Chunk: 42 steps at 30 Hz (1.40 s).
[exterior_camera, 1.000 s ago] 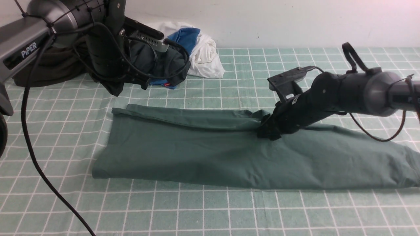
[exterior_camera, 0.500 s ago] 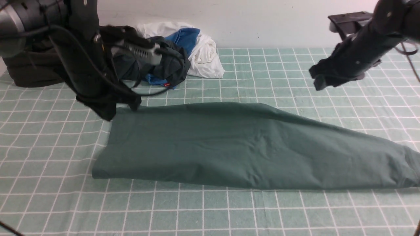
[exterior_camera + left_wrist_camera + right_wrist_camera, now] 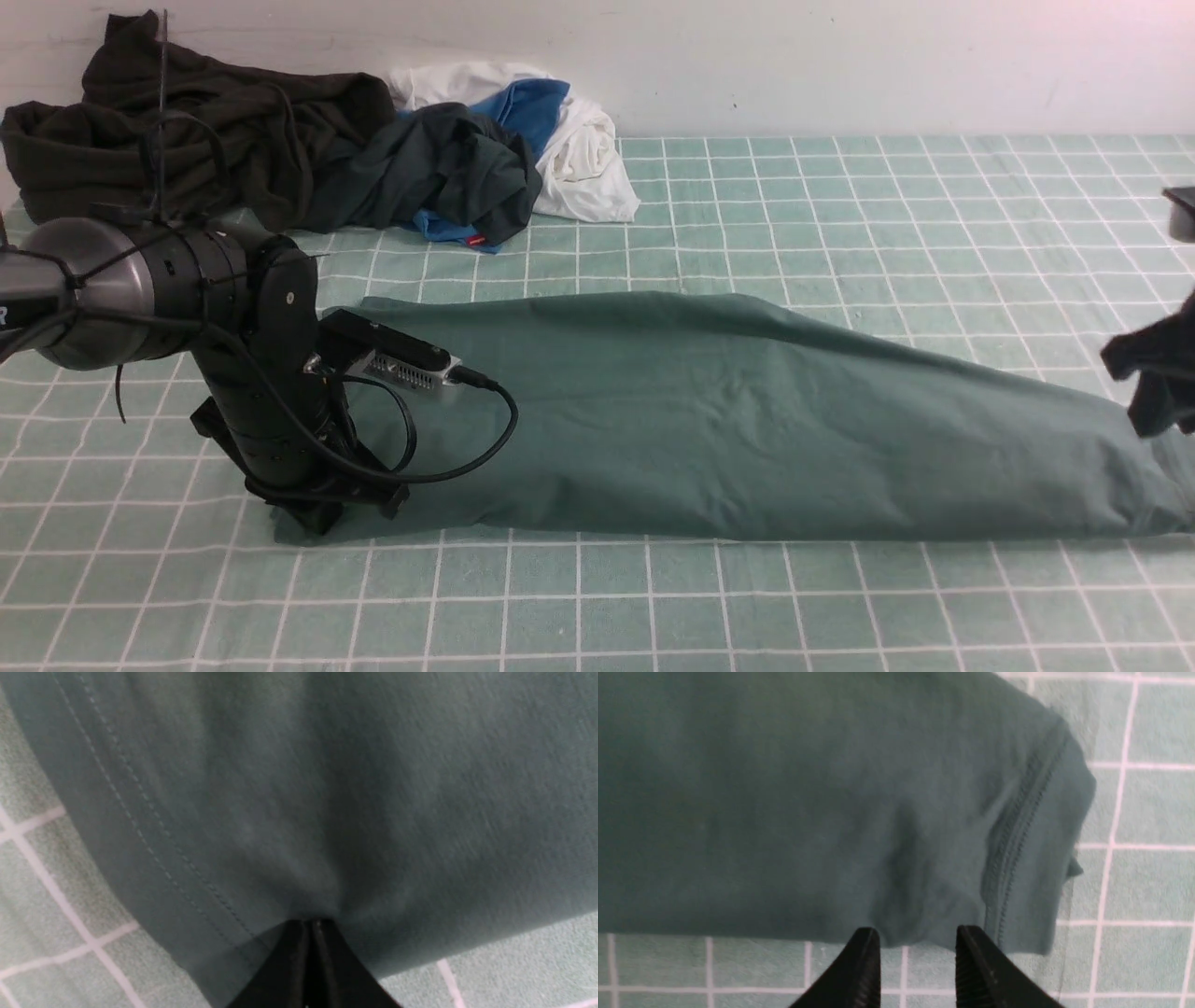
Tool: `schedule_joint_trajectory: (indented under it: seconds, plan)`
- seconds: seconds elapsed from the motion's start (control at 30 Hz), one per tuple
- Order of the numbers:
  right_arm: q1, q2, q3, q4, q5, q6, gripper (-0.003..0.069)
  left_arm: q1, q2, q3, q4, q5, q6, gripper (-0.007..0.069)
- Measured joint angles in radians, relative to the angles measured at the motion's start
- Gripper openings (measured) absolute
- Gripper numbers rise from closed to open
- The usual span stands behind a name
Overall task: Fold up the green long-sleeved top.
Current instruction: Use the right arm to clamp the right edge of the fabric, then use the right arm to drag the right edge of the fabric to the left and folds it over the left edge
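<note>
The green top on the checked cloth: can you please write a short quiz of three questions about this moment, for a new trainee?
1. True or false: the left gripper is shut on the green top.
2. What lies behind the top, near the wall? A. a pile of clothes B. a box C. plates
3. Fill in: the right gripper has its jaws ____.
Key: 1 false; 2 A; 3 open.
</note>
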Motion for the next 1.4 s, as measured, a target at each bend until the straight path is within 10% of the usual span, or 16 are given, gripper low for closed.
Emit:
schedule_joint_trajectory:
  seconds: [0.63,0.9,0.97,1.4]
  plan:
    - [-0.148,0.159,0.129,0.061,-0.315,0.031,0.0591,0.000,0.001,0.000,-0.002,-0.005,0.000,-0.0003]
    - [-0.148,0.177,0.118,0.083,-0.313,0.026,0.0276,0.000,0.001,0.000,-0.002,0.001,0.000,-0.0003]
    - [-0.148,0.180,0.089,0.086,-0.264,-0.008,0.0085,0.000,-0.018,0.000,-0.002,0.006,0.000,-0.0003]
    - [-0.042,-0.044,-0.297,-0.051,-0.027,0.021,0.0038,0.000,-0.497,0.001,0.001,0.095,0.000,-0.0003]
